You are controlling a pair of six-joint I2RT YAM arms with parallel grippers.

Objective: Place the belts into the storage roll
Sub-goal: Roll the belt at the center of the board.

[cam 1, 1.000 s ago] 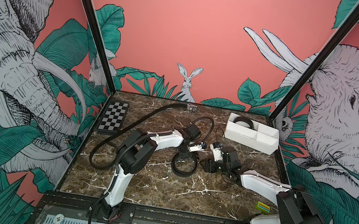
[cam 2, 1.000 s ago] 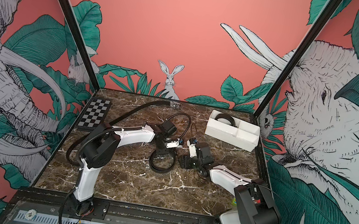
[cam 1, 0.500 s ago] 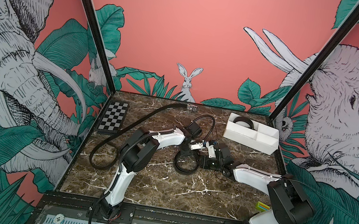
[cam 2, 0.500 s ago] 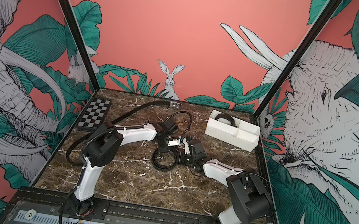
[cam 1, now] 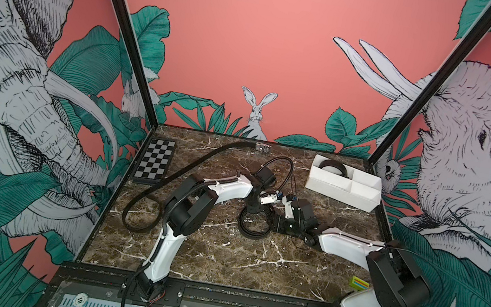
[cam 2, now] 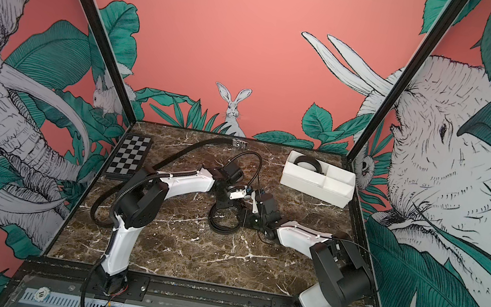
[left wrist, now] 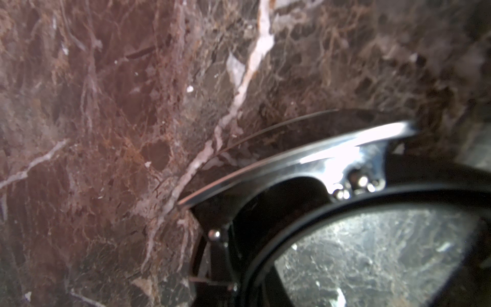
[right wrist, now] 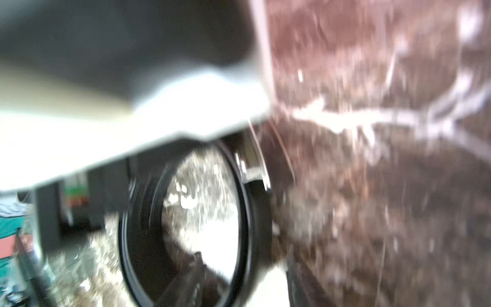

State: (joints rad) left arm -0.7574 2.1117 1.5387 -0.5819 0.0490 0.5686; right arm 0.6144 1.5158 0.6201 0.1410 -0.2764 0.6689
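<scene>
**Coil at mid-bench, tray away in the far right corner**

The coiled belt (cam 1: 249, 234) lay flat near the middle of the bench (cam 1: 221, 257), and both my grippers were down at it. My left gripper (cam 1: 253, 210) stood narrow at the coil's far rim. I judged it pinched on the strap there, and its wrist view showed the bright buckle (left wrist: 318, 156) close up. My right gripper (cam 1: 276, 225) sat low on the side of the coil toward the right edge, just beside it or touching. That wrist view was smeared, so I could not tell how wide the jaws stood or whether they held anything.

The storage roll (cam 1: 340, 196) sat in the far right corner, well apart from the coil, with its long axis running roughly along the far edge. One belt (cam 1: 332, 163) already lay coiled in the end compartment nearest mid-bench, and the other compartments looked empty. So the carry pointed far and rightward, and my right arm was the nearer one. The long belt (cam 1: 232, 146) lay uncoiled from the far edge toward the left edge.
</scene>
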